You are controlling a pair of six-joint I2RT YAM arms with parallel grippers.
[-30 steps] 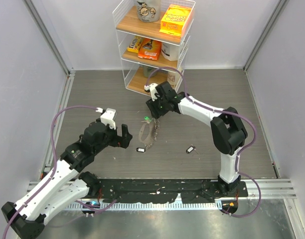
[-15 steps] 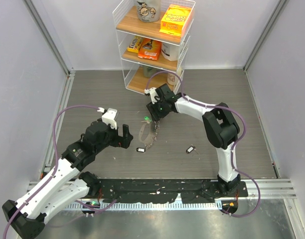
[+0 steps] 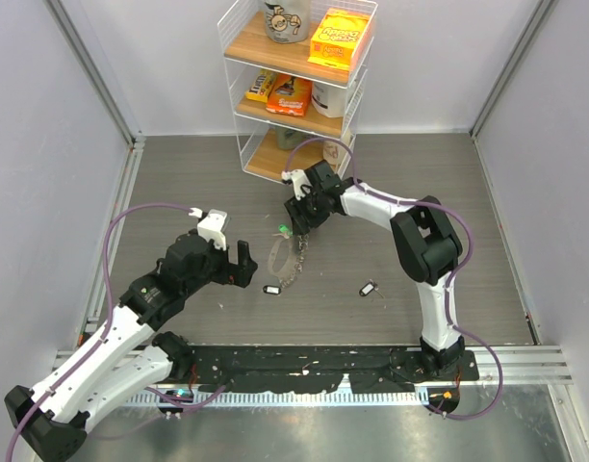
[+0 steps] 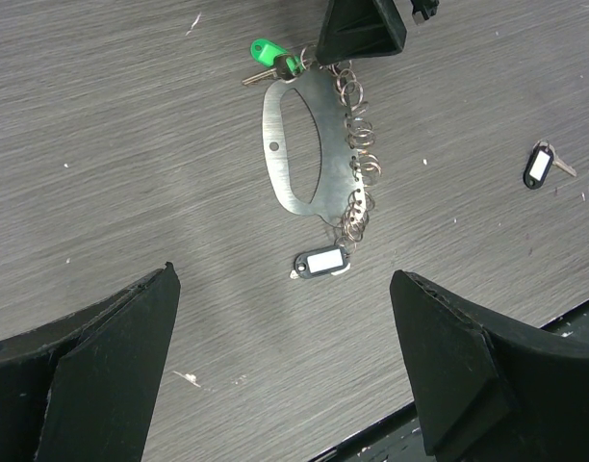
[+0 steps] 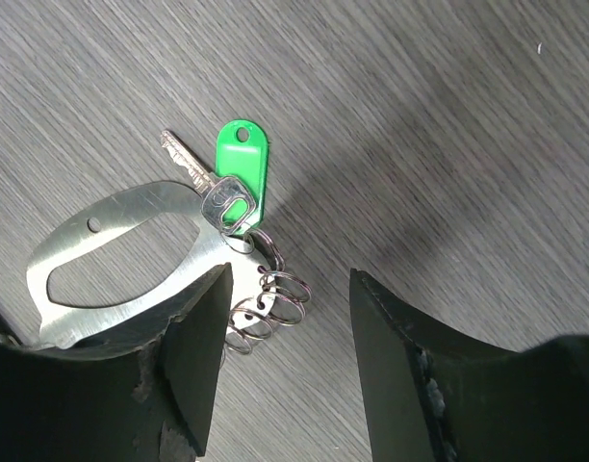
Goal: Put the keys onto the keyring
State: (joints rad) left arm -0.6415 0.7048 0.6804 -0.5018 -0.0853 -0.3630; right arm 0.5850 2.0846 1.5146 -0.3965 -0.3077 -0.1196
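Observation:
The keyring (image 3: pixel 287 256) lies mid-table: a flat metal plate (image 4: pixel 302 144) with an oval slot, a row of wire rings (image 4: pixel 358 164) along one edge and a green tag (image 4: pixel 266 52) at its far end. One dark-headed key (image 3: pixel 271 289) lies at the keyring's near end, and it also shows in the left wrist view (image 4: pixel 321 262). The other key (image 3: pixel 368 287) lies apart to the right (image 4: pixel 538 166). My right gripper (image 3: pixel 296 221) is open and empty, low over the rings (image 5: pixel 272 296) just below the green tag (image 5: pixel 242 164). My left gripper (image 3: pixel 241 266) is open and empty, left of the near key.
A white wire shelf (image 3: pixel 239 115) with boxes and snacks stands at the back, just behind the right gripper. A black rail (image 3: pixel 304 366) runs along the near edge. Grey walls close in both sides.
The right arm has folded its elbow inward and its gripper has shifted slightly beside the green end of the keyring. The left gripper, the keyring and both keys have barely moved.

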